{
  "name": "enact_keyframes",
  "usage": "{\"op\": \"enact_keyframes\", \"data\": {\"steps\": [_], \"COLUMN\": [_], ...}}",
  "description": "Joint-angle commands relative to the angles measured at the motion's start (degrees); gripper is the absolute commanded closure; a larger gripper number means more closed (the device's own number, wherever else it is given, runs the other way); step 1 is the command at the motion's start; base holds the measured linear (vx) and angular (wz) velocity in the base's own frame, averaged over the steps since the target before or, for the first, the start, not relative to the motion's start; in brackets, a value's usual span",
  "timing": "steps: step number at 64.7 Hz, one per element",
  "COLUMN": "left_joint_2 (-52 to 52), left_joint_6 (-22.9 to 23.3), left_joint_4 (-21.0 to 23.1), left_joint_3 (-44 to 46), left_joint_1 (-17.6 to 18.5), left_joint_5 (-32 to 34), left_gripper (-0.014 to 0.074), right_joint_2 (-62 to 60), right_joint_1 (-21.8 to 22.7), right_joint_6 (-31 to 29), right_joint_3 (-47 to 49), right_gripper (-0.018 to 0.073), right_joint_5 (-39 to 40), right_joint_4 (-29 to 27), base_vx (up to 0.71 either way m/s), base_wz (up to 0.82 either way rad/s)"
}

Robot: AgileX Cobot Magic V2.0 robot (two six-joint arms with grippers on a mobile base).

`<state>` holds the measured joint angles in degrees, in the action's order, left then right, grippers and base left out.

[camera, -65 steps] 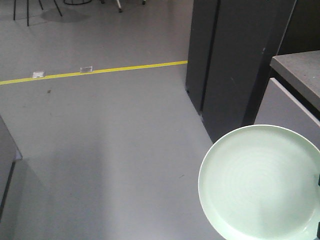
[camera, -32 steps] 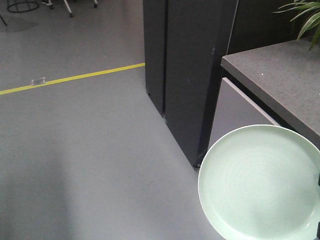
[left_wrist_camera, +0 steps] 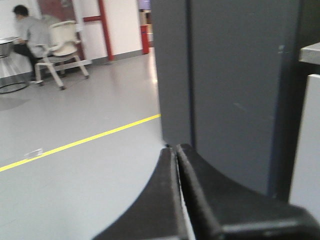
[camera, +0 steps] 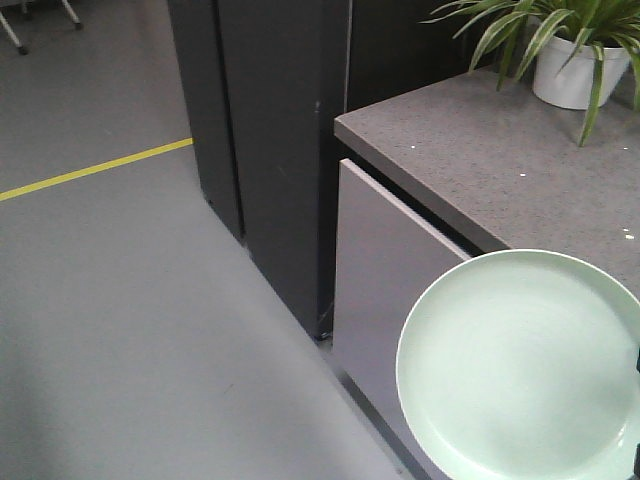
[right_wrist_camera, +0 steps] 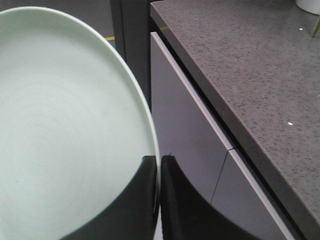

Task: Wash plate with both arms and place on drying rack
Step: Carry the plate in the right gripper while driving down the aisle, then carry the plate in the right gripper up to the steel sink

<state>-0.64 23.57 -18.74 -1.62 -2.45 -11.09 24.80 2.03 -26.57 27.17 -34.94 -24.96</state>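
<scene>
The plate (camera: 520, 365) is seen at five o'clock in the front view, held face-up in the air, its far rim overlapping the edge of the grey countertop (camera: 480, 150). In the right wrist view, the plate's rim is gripped at six o'clock by the right gripper (right_wrist_camera: 159, 165), with one jaw clamped on each face. The left gripper (left_wrist_camera: 176, 152) is seen with its jaws pressed together and nothing between them. A potted plant (camera: 575, 50) is seen at one o'clock on the countertop, and a dark cabinet (camera: 270, 150) at eleven o'clock.

One plate (camera: 520, 365), one potted plant (camera: 575, 60), perhaps one person (left_wrist_camera: 27, 31).
</scene>
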Motion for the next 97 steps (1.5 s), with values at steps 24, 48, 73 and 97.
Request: {"op": "enact_keyframes", "data": {"steps": [24,48,73,97], "left_joint_2": [-0.8,-0.8,-0.8,-0.8], "left_joint_6": [0.0,0.0,0.0,0.0], "left_joint_4": [-0.2,-0.2,-0.2,-0.2], "left_joint_3": [1.6,1.6,1.6,1.6], "left_joint_1": [0.0,0.0,0.0,0.0], "left_joint_5": [3.9,3.9,3.9,3.9], "left_gripper": [0.0603,0.0603,0.0603,0.0603], "right_joint_2": [0.3,0.3,0.3,0.3], "right_joint_1": [0.4,0.4,0.4,0.4], "right_joint_6": [-0.5,-0.5,-0.5,-0.5], "right_joint_3": [1.6,1.6,1.6,1.6], "right_gripper": [0.0561,0.0561,0.0561,0.0561], "right_joint_5": [3.9,3.9,3.9,3.9], "right_joint_4": [-1.2,-1.2,-1.2,-1.2], "base_vx": [0.09,0.1,0.09,0.08], "base_wz": [-0.41,-0.38,-0.4,-0.39]}}
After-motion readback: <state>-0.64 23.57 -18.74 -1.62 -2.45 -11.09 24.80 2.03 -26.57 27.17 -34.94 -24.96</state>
